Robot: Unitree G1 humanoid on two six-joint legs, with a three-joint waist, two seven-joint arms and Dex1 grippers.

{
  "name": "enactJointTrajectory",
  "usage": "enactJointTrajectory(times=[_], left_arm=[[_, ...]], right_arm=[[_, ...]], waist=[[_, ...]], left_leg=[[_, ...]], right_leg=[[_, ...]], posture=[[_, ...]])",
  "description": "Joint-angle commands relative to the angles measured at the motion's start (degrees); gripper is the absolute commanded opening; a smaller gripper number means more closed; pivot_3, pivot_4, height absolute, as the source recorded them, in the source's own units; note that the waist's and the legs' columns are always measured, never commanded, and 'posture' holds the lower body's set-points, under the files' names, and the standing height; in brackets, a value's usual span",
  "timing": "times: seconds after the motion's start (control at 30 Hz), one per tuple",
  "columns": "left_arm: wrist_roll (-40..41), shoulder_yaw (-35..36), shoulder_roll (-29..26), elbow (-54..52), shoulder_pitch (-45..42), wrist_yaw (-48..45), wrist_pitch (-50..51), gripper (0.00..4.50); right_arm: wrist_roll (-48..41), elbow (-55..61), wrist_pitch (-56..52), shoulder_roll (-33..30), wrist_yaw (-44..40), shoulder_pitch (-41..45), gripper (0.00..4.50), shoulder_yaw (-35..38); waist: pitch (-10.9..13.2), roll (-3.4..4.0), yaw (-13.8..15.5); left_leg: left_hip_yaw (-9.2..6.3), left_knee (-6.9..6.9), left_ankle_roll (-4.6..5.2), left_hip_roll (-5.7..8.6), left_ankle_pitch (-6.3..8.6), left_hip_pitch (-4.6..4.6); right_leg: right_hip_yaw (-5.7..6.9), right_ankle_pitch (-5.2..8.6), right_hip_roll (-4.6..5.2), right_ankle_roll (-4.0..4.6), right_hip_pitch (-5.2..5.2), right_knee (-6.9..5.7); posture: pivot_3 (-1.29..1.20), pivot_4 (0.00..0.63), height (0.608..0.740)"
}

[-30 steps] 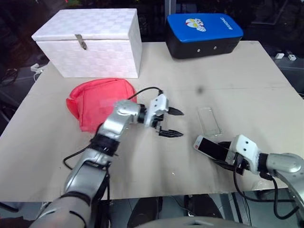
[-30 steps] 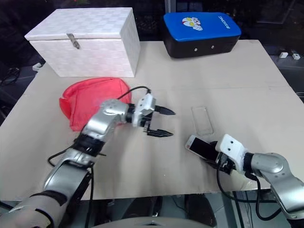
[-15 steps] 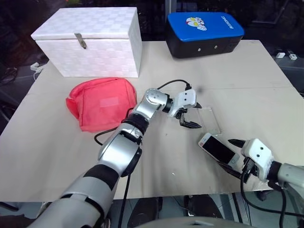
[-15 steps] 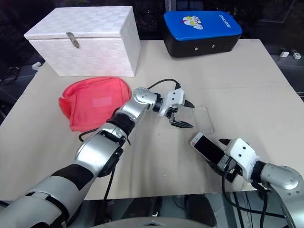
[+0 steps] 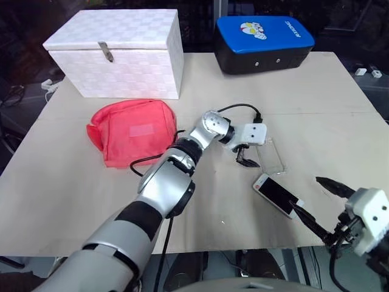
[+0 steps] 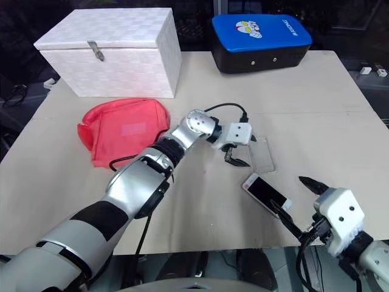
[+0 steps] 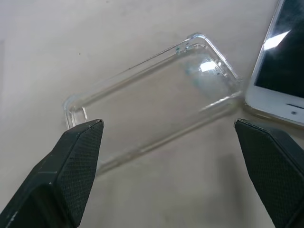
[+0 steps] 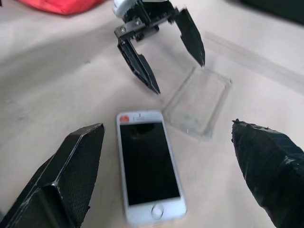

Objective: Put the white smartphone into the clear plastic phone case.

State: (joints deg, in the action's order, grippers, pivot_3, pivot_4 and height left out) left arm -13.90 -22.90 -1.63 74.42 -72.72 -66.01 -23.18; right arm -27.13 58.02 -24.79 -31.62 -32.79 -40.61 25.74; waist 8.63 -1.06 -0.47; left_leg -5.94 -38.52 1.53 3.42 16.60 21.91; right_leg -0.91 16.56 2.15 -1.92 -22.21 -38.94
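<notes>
Case under left end effector (spread wide); smartphone beside.

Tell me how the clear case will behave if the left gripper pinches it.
The clear case looks like a thin shell, so it will probably flex. Lying flat on the smooth table, it may skid toward the phone beside it.

Clear plastic phone case, glossy white smartphone, red cloth pouch

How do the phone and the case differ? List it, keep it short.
The white smartphone is opaque, with a black screen; the clear plastic phone case is see-through and empty. The left gripper hovers open at the case; the phone lies alone. Both lie flat on the table.
</notes>
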Motion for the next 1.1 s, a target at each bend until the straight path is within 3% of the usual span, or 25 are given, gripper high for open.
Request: enactJointTrajectory(times=[0.03, 0.13, 0.23, 0.27, 0.3, 0.43, 0.63, 0.77, 0.9, 1.0, 1.1], left_arm=[[-4.4, -2.1, 1.9, 1.3, -2.0, 3.2, -1.7, 4.5], [-7.1, -3.3, 2.9, 2.5, -2.0, 2.1, -0.1, 3.7], [-7.8, -3.0, 2.9, 3.1, -2.0, -1.4, 1.5, 2.35], [-7.8, -2.6, 2.9, 3.2, -2.2, -2.1, 2.1, 2.3], [-7.9, -2.4, 2.9, 3.3, -2.3, -2.4, 2.6, 1.65], [-5.2, 0.9, 2.2, 3.2, -2.4, -4.5, 7.1, 0.09], [-0.5, 6.6, -1.7, 0.7, -2.1, -10.0, 12.0, 0.03], [2.5, 8.4, -7.1, -6.8, 1.2, -17.4, 16.3, 0.03], [5.1, 6.8, -16.4, -34.1, 14.8, -25.5, 31.1, 0.03], [6.0, 6.1, -21.9, -54.4, 25.3, -25.0, 43.6, 0.03], [6.7, 6.2, -25.9, -67.6, 32.9, -22.9, 50.7, 0.03]], right_arm=[[-0.7, 2.0, 5.3, -1.2, 4.8, -2.7, 4.48, -1.6], [-1.6, 2.0, 7.8, -3.1, 7.9, -4.7, 4.5, -3.4], [-2.5, 2.0, 10.0, -5.2, 10.1, -7.0, 4.5, -4.0], [-2.6, 2.0, 10.6, -5.9, 10.7, -7.8, 4.5, -4.0], [-2.8, 2.0, 11.2, -6.6, 11.4, -8.4, 4.5, -4.0], [-3.7, 2.0, 11.8, -9.4, 14.0, -8.8, 4.5, -5.0], [-2.5, 2.0, 9.5, -14.2, 14.2, -7.0, 4.5, -6.9], [-0.8, 2.0, 5.9, -15.8, 12.0, -3.9, 4.5, -7.5], [0.7, -0.7, 3.6, -17.0, 8.6, 2.5, 4.5, -10.4], [1.0, -3.5, 2.1, -17.3, 6.4, 6.5, 4.5, -11.9], [1.1, -6.6, 1.0, -17.2, 4.2, 10.4, 4.5, -13.4]], waist=[[0.0, 0.0, -0.1], [0.0, 0.0, -0.2], [0.0, 0.0, -0.2], [0.0, 0.0, -0.2], [0.0, 0.0, -0.2], [0.0, 0.0, -0.4], [0.0, 0.01, -0.6], [0.0, 0.01, -0.4], [0.0, 0.09, -0.8], [0.0, 0.14, -1.1], [0.0, 0.14, -0.4]], left_leg=[[0.0, 0.0, 0.0, 0.0, 0.0, 0.0], [0.0, 0.02, -0.01, -0.01, 0.0, -0.02], [0.01, 0.02, 0.0, -0.01, 0.0, -0.07], [0.01, 0.0, 0.0, -0.01, 0.0, -0.09], [0.01, -0.01, 0.01, -0.01, 0.0, -0.09], [0.02, -0.01, 0.02, -0.01, 0.01, -0.15], [0.03, -0.01, 0.01, -0.06, 0.0, -0.15], [0.03, -0.03, -0.01, -0.06, -0.01, -0.12], [0.03, -0.02, -0.25, -0.11, -0.15, -0.12], [0.02, 0.03, -0.28, -0.22, -0.15, -0.1], [0.0, -0.02, -0.27, -0.21, -0.15, -0.04]], right_leg=[[0.0, 0.0, -0.01, 0.0, 0.0, 0.0], [-0.01, 0.01, -0.01, 0.0, 0.0, -0.02], [0.01, 0.01, -0.04, -0.01, 0.07, -0.01], [0.01, 0.01, -0.05, -0.01, 0.1, -0.01], [0.01, 0.01, -0.07, -0.01, 0.11, -0.01], [0.01, 0.01, -0.09, -0.01, 0.16, -0.02], [0.03, 0.01, -0.13, 0.0, 0.13, -0.05], [0.05, 0.01, -0.15, 0.0, 0.13, -0.04], [-0.08, 0.0, -0.07, 0.02, 0.12, -0.01], [-0.15, 0.0, -0.09, 0.05, 0.05, 0.0], [-0.14, -0.01, -0.04, 0.05, 0.04, 0.01]], posture=[[0.0, 0.15, 0.74], [0.0, 0.15, 0.74], [0.0, 0.15, 0.74], [0.0, 0.15, 0.74], [0.0, 0.15, 0.74], [0.0, 0.15, 0.74], [0.0, 0.15, 0.74], [0.0, 0.15, 0.74], [0.0, 0.15, 0.74], [0.0, 0.15, 0.74], [0.0, 0.15, 0.74]])
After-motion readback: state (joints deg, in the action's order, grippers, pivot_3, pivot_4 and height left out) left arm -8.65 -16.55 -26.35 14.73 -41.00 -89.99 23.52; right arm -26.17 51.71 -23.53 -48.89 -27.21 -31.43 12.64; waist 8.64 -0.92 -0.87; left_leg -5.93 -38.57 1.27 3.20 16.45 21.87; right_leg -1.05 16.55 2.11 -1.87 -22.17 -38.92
